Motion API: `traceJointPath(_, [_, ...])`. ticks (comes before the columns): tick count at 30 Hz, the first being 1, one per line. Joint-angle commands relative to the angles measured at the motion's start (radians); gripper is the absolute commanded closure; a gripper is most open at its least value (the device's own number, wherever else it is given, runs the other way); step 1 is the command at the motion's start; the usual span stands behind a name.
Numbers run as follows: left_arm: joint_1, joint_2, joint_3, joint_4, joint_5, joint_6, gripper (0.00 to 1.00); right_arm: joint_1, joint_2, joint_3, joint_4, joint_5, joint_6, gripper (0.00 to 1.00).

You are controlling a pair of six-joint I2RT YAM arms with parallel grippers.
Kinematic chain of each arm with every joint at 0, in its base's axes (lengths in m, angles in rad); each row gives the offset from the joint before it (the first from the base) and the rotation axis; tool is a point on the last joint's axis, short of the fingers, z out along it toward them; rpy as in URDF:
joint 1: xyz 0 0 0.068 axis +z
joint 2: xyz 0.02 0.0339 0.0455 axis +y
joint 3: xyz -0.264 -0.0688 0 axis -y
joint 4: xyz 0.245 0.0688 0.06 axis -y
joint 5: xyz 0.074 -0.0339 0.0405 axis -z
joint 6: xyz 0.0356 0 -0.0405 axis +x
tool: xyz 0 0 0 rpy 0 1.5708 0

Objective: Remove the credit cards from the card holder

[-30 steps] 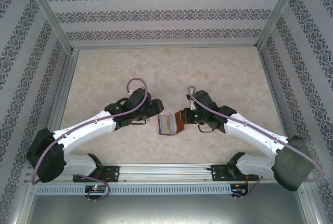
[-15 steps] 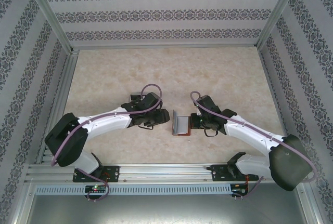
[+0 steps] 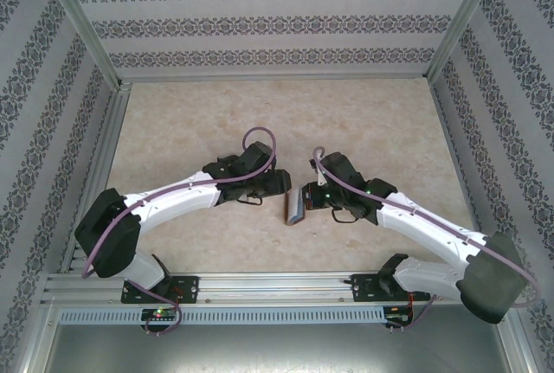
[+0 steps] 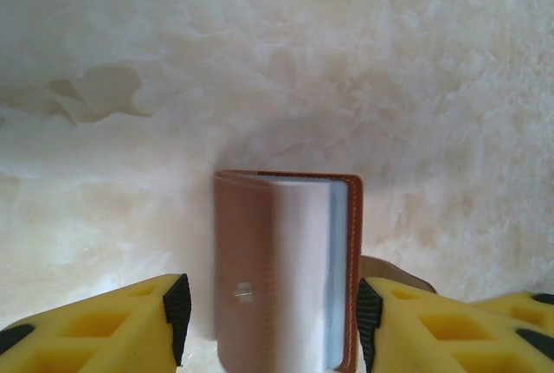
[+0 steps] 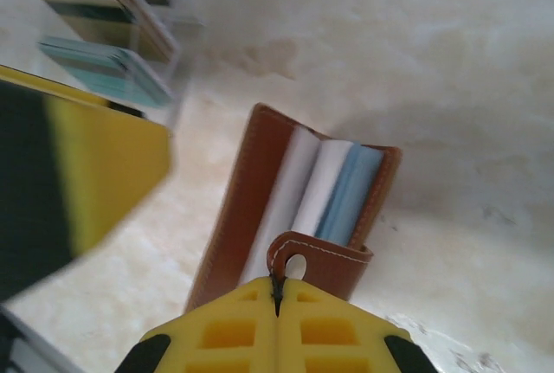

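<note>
Clad in white along each link (image 3: 173,200), black at joints and bulky shoulders (image 3: 108,234), looped with mauve cables (image 3: 260,135), tipped with yellow cut-out fingers (image 4: 95,325) wearing black pads (image 4: 178,308).

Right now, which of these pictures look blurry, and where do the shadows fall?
Left wrist view: the card holder is smeared sideways by motion blur, its shadow soft on the table. Right wrist view: it is sharp, but the clear tray at top left is blurred. Top external view: even light, no glare, faint shadows beneath the arms.
</note>
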Motion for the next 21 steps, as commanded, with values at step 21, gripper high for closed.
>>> traceJointPath(21, [0.007, -0.002, 0.044, -0.088, -0.044, 0.080, 0.52, 0.064, 0.068, 0.099, 0.003, 0.006, 0.010, 1.00])
